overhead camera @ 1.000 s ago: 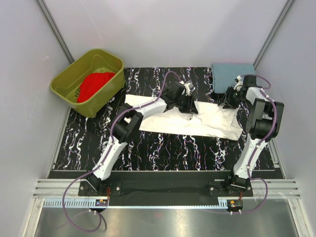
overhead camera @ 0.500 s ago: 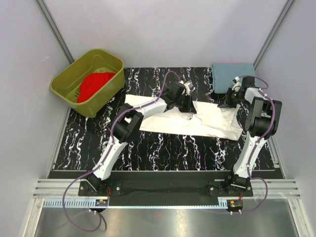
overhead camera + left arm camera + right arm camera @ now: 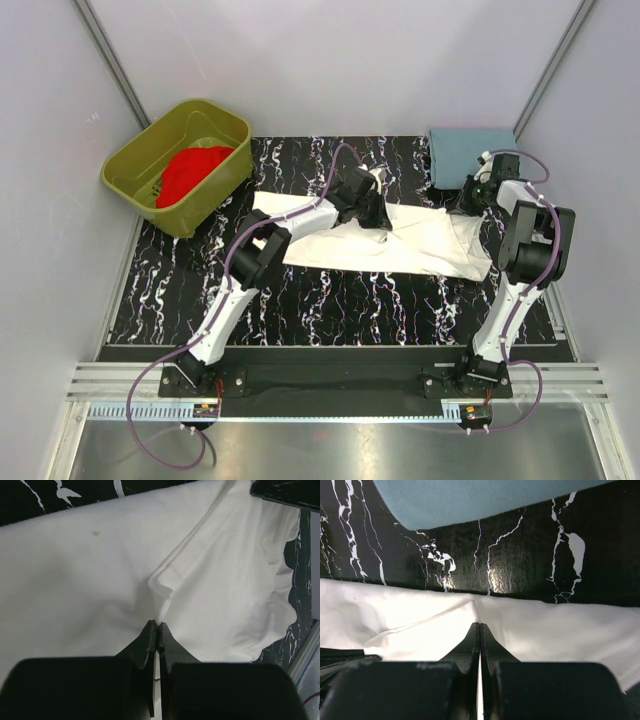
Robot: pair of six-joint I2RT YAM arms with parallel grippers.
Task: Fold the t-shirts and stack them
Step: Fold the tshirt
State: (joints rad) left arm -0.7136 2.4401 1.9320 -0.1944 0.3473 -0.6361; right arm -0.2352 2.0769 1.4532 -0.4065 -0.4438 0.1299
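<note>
The white t-shirt lies spread across the black marbled mat. My left gripper is on its far middle part, jaws shut on a pinch of white cloth. My right gripper is at the shirt's far right edge, jaws shut on the white hem. The shirt fills the left wrist view and the lower half of the right wrist view. The red t-shirt lies crumpled in the olive tub. The black chest mark is hidden.
The olive-green tub stands at the far left. A folded blue-grey cloth lies at the far right corner, just beyond my right gripper, and shows in the right wrist view. Grey walls close in both sides.
My left gripper has shifted slightly left with the pinched cloth. My right gripper has moved a little toward the far right, and the shirt's far edge has drawn tauter.
</note>
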